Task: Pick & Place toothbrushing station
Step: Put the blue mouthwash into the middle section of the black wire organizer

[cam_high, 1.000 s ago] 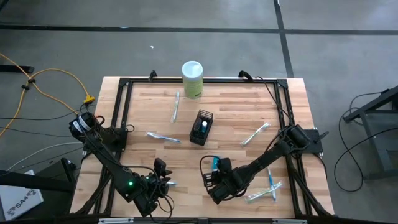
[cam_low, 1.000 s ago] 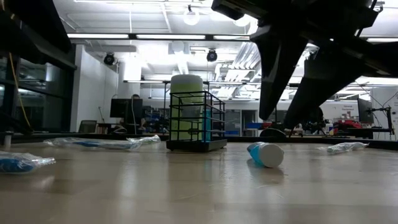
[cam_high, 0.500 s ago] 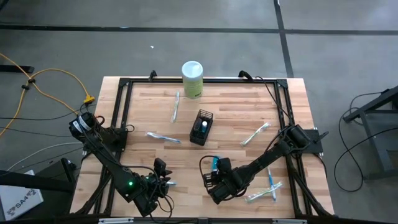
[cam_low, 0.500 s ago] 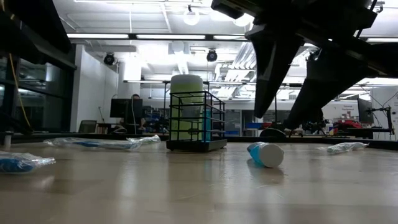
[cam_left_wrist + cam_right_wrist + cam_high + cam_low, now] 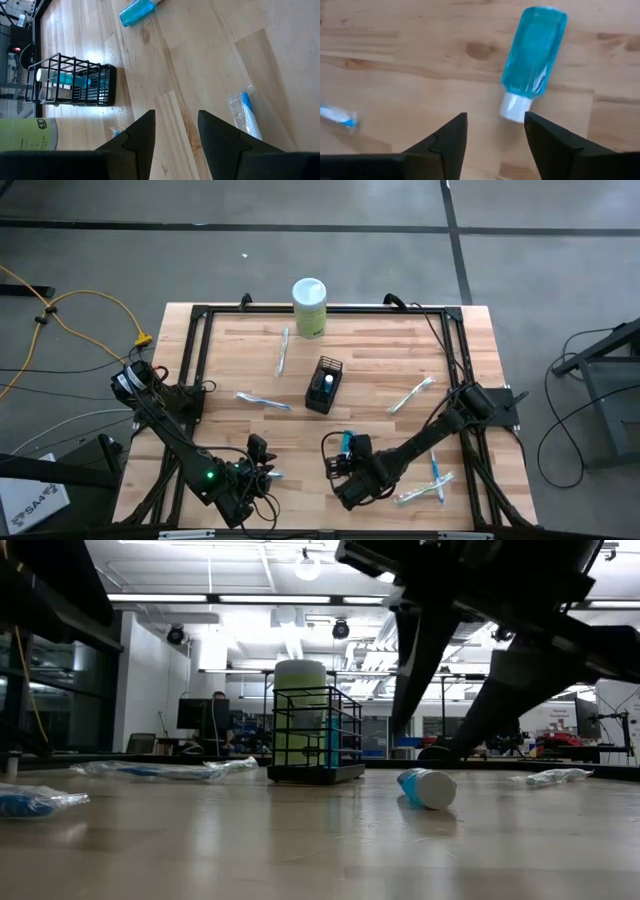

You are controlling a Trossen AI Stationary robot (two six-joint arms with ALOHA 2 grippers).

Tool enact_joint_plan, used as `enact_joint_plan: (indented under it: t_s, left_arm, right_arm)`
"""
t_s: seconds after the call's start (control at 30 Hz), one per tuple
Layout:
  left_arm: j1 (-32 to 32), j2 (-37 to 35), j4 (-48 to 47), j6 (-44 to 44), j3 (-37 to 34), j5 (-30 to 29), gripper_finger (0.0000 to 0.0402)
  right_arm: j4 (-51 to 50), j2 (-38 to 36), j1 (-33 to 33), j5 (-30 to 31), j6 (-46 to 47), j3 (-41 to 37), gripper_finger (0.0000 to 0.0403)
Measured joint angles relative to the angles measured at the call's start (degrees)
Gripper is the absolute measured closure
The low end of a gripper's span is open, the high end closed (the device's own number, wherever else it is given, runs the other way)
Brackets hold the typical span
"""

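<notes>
The black wire-mesh holder (image 5: 323, 385) stands upright mid-table with one teal white-capped tube (image 5: 62, 78) inside; it also shows in the low view (image 5: 315, 735). A second teal tube (image 5: 532, 57) lies on its side on the wood (image 5: 346, 442). Wrapped toothbrushes (image 5: 262, 400) (image 5: 283, 352) (image 5: 410, 395) (image 5: 437, 472) lie flat around it. My right gripper (image 5: 495, 145) hovers open just above and near side of the lying tube, touching nothing. My left gripper (image 5: 175, 140) is open and empty near the front edge (image 5: 262, 472), beside another wrapped toothbrush (image 5: 245, 112).
A pale green canister (image 5: 309, 306) with a white lid stands at the far edge behind the holder. A black frame (image 5: 200, 340) runs round the tabletop. Bare wood lies between the holder and the lying tube.
My right gripper has shifted slightly toward the table's left above the lying tube, its fingers slanting more in the low view. The tube, holder and toothbrushes have stayed put.
</notes>
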Motion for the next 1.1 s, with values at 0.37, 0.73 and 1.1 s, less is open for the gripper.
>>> enact_joint_plan:
  t_s: [0.37, 0.73, 1.1]
  left_arm:
    - [0.0, 0.0, -1.2, -1.2, 0.0, 0.0, 0.0262]
    - [0.0, 0.0, -1.3, -1.5, 0.0, 0.0, 0.0262]
    - [0.0, 0.0, -1.4, -1.4, 0.0, 0.0, 0.0262]
  right_arm:
    - [1.8, 2.1, 2.0, -1.2, 0.5, 0.0, 0.025]
    - [3.1, 2.9, 3.7, -0.9, -1.6, 0.0, 0.0254]
    - [11.1, 2.8, 6.0, -9.1, -8.3, 0.0, 0.0254]
